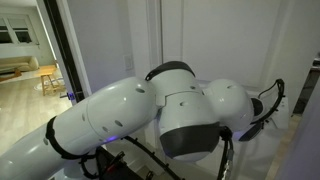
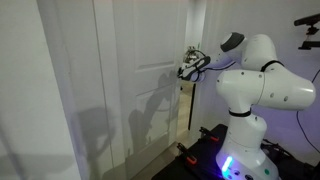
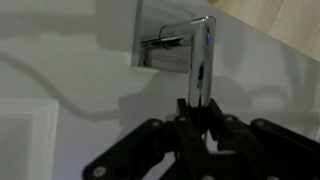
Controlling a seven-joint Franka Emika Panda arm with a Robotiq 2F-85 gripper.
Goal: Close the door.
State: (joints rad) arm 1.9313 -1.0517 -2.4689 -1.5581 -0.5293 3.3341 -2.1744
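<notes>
The tall white door [image 2: 120, 80] with recessed panels fills both exterior views [image 1: 110, 45] and the wrist view [image 3: 60, 110]. Its silver lever handle [image 3: 200, 55] sticks out from a small plate near the door's edge. My gripper [image 3: 195, 112] is shut on the free end of the lever, with the black fingers pinching it from both sides. In an exterior view the gripper [image 2: 187, 68] reaches from the white arm to the door's edge at handle height. In the exterior view that looks past the arm, the gripper is partly visible at its right edge.
A dark-framed opening [image 1: 57, 50] beside the door shows a room with a wooden floor and a chair [image 1: 48, 78]. The robot's base [image 2: 228, 158] glows blue on a black platform close to the door. A black stand [image 2: 306, 20] is behind the arm.
</notes>
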